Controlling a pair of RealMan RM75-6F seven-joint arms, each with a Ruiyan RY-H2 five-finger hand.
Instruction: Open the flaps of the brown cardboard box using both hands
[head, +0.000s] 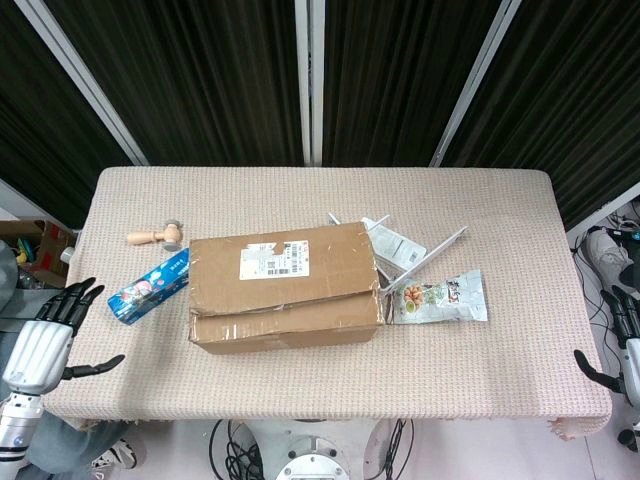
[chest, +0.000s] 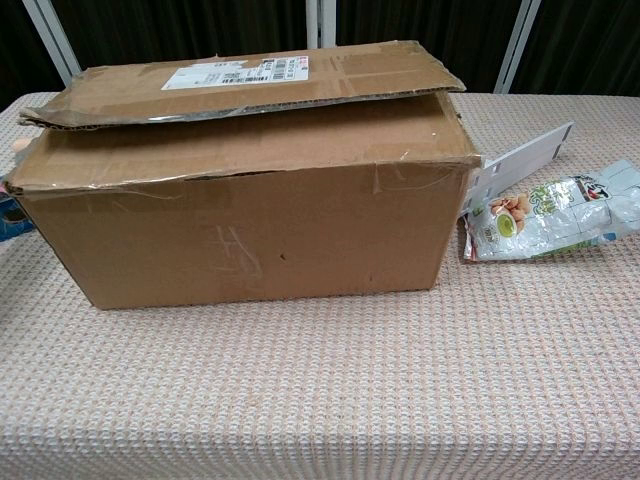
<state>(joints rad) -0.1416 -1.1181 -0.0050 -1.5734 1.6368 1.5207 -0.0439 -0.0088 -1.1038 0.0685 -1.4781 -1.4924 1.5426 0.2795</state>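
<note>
Dark pleated curtains with pale vertical rails back a table (head: 480, 350) covered in beige woven cloth. In the head view, the left hand (head: 55, 335) hangs off the table's left edge, fingers spread apart, holding nothing and touching nothing. The right hand (head: 618, 350) shows only partly at the right edge; it is open, its thumb held away from its fingers. The brown cardboard box (head: 285, 285) lies mid-table, its long axis running left to right, both top flaps lying down with taped seams and a white shipping label. A blue packet (head: 150, 285) sits just left of it, a snack bag (head: 440, 298) just right.

In the chest view, the box (chest: 250, 230) fills the left and middle of the frame, its far flap (chest: 250, 80) slightly raised, overlapping the near one. No hand shows here.
</note>
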